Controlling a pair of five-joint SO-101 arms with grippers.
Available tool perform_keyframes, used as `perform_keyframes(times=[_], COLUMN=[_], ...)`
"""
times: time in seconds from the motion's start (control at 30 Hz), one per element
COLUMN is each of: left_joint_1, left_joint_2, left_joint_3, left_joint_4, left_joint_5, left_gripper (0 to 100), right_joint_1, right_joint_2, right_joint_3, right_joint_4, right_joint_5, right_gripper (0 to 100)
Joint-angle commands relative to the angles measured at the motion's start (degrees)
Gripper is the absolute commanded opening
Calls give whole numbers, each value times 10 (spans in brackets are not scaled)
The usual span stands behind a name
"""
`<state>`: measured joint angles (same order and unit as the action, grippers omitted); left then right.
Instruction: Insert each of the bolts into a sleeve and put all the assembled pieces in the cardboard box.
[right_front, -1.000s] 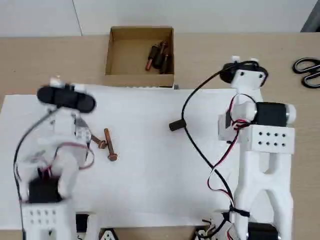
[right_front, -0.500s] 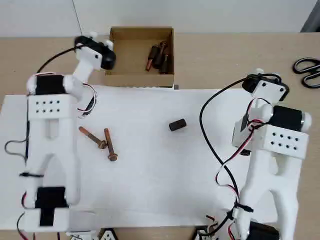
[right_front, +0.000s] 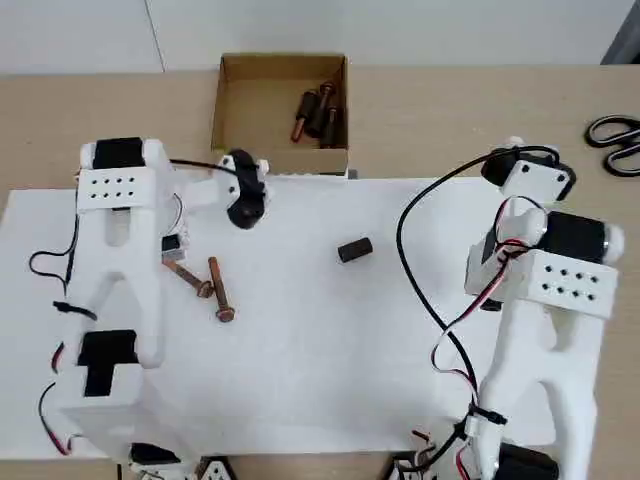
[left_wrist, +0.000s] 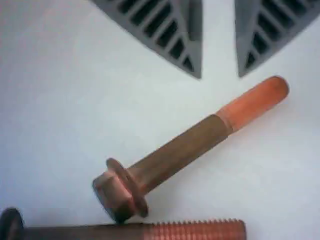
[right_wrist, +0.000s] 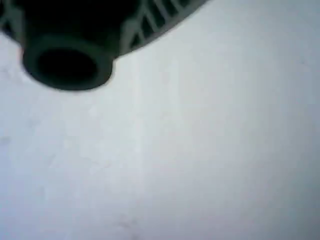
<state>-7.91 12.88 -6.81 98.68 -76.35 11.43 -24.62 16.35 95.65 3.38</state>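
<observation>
Two copper bolts (right_front: 186, 275) (right_front: 218, 290) lie on the white sheet (right_front: 300, 350) at the left. My left gripper (left_wrist: 218, 75) hangs open just above the threadless bolt (left_wrist: 192, 147), not touching it; the second bolt (left_wrist: 150, 231) lies beside its head. In the high view this gripper (right_front: 174, 248) sits under the left arm. A black sleeve (right_front: 355, 249) lies loose mid-sheet. Another black sleeve (right_wrist: 67, 65) shows at my right gripper's fingers (right_wrist: 150, 20), held above the sheet. The cardboard box (right_front: 250, 110) at the back holds several assembled pieces (right_front: 318, 110).
Scissors (right_front: 615, 140) lie on the wooden table at the far right. The right arm (right_front: 540, 270) stands over the sheet's right edge, its black cable (right_front: 410, 290) looping across the sheet. The sheet's near middle is bare.
The left arm swung up to the box's left corner, then came back down over the two bolts. The right arm drew away from the loose sleeve, then kept still.
</observation>
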Motion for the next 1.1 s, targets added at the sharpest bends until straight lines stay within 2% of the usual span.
perform_keyframes(times=[0.0, 0.23, 0.7, 1.07], left_joint_1=[-3, -2, -1, 14], left_joint_2=[9, 20, 14, 16], left_joint_3=[-14, -14, 71, 66], left_joint_4=[18, 18, 18, 0], left_joint_5=[-110, -178, -199, -207], left_gripper=[55, 77, 87, 88], right_joint_1=[7, 7, 7, 7], right_joint_2=[-21, -15, -19, -16], right_joint_3=[-4, -4, 18, 18], right_joint_4=[-1, -2, -3, -3], right_joint_5=[7, 7, 8, 14], right_gripper=[6, 6, 6, 6])
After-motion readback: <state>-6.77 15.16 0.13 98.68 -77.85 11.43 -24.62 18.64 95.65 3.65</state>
